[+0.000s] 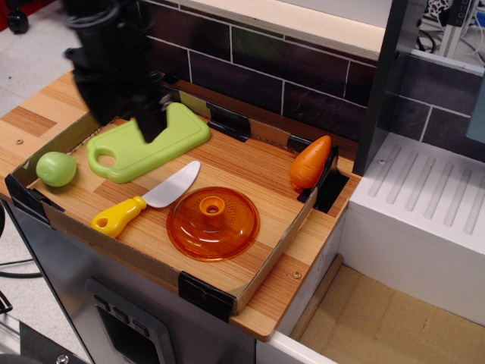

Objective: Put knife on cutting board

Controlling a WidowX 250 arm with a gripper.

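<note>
Against a dark brick backsplash, we are looking at a wooden counter (265,163) where the white-bladed, yellow-handled toy knife (145,199) is lying between the flat light-green plastic cutting board (178,133) and a round orange lid (213,223). Our blurred black gripper (125,114) is hanging over the board's middle; we cannot tell how its jaws stand.

The knife (145,202) lies just in front of the cutting board (151,141), not on it. The lid (213,223) sits right of the knife, maybe touching its blade.
</note>
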